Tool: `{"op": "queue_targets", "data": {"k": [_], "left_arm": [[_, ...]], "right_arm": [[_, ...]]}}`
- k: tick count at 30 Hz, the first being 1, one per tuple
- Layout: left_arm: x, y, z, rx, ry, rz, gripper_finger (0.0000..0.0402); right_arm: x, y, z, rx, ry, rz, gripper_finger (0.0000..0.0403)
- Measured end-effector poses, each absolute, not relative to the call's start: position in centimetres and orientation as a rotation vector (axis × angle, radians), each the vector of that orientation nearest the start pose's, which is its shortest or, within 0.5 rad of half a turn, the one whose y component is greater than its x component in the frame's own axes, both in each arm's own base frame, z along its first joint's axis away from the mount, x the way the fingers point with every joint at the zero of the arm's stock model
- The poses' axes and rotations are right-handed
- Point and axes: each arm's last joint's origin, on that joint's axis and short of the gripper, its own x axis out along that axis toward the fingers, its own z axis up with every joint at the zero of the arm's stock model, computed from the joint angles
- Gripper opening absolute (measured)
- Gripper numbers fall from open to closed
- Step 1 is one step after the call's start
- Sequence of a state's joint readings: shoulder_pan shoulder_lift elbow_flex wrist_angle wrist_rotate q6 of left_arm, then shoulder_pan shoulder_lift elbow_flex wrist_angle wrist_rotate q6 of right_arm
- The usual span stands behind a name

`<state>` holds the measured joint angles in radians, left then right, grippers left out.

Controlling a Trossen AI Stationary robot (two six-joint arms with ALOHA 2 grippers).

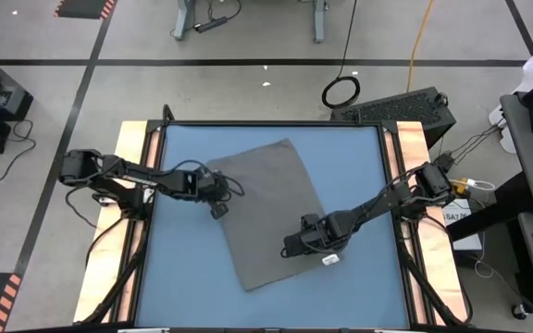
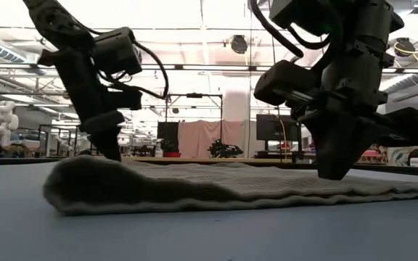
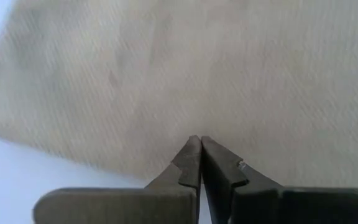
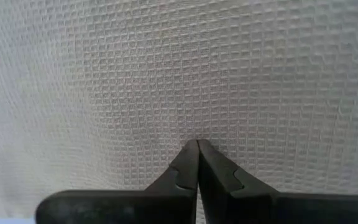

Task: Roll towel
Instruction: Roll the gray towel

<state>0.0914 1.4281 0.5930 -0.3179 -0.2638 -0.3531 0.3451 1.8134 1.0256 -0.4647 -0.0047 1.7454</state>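
both grippers clenched, grasping nothing. towel (image 1: 271, 211) flat and askew mid tabletop (image 1: 359, 153), unrolled. left gripper (image 1: 218, 211) at its 9 o'clock edge, right gripper (image 1: 290, 250) pressing near 5 o'clock. risk: tips skidding, cloth bunching or sliding instead of rolling.

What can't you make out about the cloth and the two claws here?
- Towel, high view: part lies hidden beneath the right gripper.
- Left gripper, left wrist view: whether its shut tips pinch cloth.
- Low view: the towel's far side, foreshortened behind its raised near edge.
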Motion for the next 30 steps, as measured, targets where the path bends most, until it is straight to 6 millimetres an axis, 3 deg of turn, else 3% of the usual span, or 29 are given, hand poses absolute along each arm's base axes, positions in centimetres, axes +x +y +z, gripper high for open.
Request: {"op": "queue_targets", "data": {"k": [4, 8, 12, 15, 19, 24, 30], "left_arm": [[23.1, 4.5, 14.1, -0.19, 1.068, 0.53, 0.0013], [23.7, 5.3, 16.1, -0.288, 1.084, 0.49, 0.0013], [24.5, 4.6, 19.0, -0.493, 1.019, 0.417, 0.0013], [24.9, 2.9, 20.2, -0.65, 0.953, 0.389, 0.0013], [25.0, -0.3, 19.1, -0.736, 0.978, 0.427, 0.0013], [25.3, -3.8, 17.0, -0.776, 1.032, 0.42, 0.0013], [25.7, -5.6, 13.9, -0.571, 1.064, 0.535, 0.0013]], "right_arm": [[31.1, 11.3, 13.7, 1.3, 1.076, -0.827, 0.0], [30.9, 10.8, 14.7, 1.266, 1.074, -0.789, 0.0], [30.4, 9.8, 16.8, 1.23, 1.078, -0.728, 0.0], [29.7, 8.9, 17.8, 1.212, 1.097, -0.747, 0.0], [29.5, 7.9, 17.8, 1.163, 1.086, -0.805, 0.0], [30.8, 7.6, 15.3, 1.071, 1.113, -0.77, 0.0], [31.2, 9.3, 13.2, 1.052, 1.141, -0.793, 0.0]]}}
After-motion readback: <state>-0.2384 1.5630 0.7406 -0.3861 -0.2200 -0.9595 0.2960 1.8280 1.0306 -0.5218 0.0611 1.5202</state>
